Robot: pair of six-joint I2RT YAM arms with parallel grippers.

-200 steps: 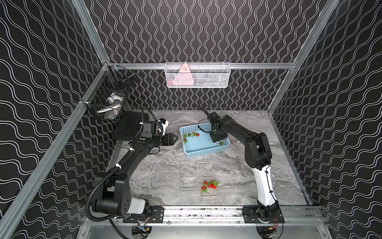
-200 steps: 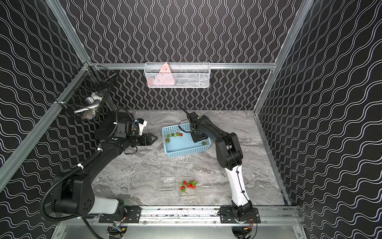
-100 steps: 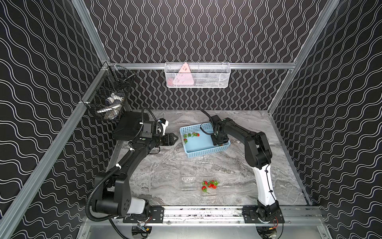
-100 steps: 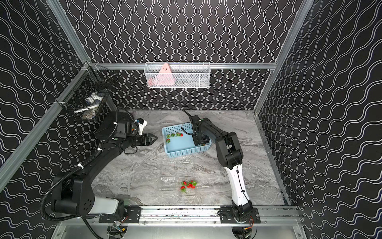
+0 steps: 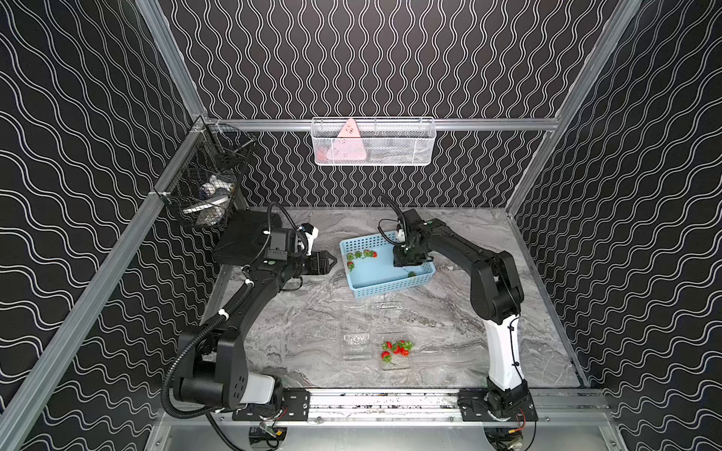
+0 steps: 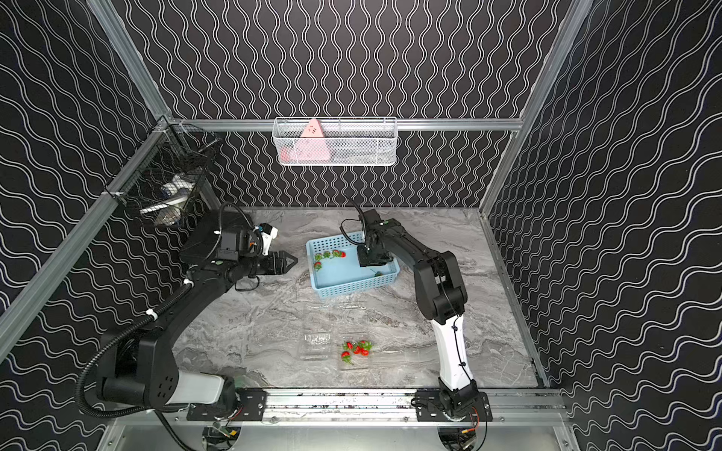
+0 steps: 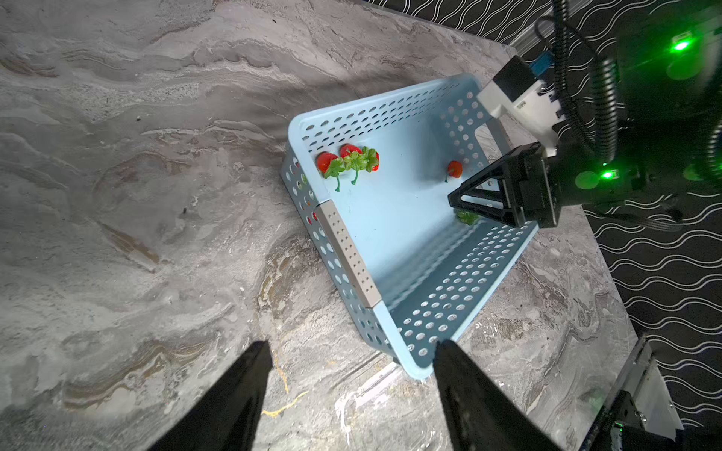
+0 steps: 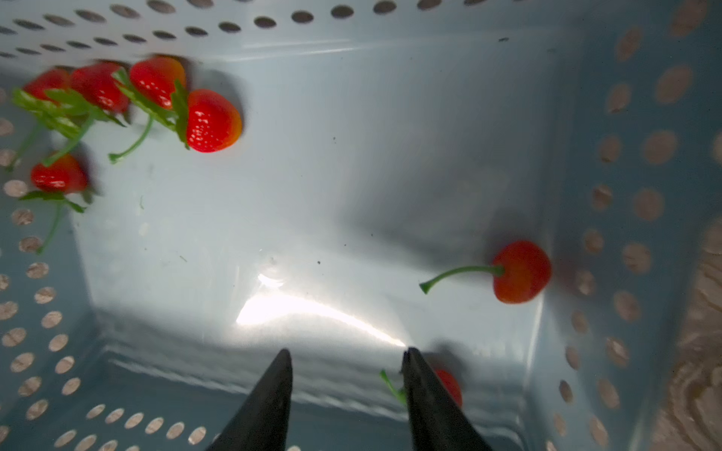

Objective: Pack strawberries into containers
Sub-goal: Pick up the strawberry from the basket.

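Right fingers (image 8: 269,394) down inside blue basket (image 8: 351,175), parted, holding nothing. Strawberry (image 8: 449,385) lies just outside one finger, possibly touching. Best to sidestep and straddle it before closing. Left fingers (image 7: 234,394) open, idle beside basket. Other strawberries (image 5: 396,347) sit in near container (image 5: 398,364).

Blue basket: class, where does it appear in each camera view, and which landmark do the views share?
Both top views: blue basket near the picture's middle.
Left wrist: blue basket right of centre.
Right wrist: blue basket fills the picture, seen from inside.
Shared landmark: the strawberry cluster in one basket corner.
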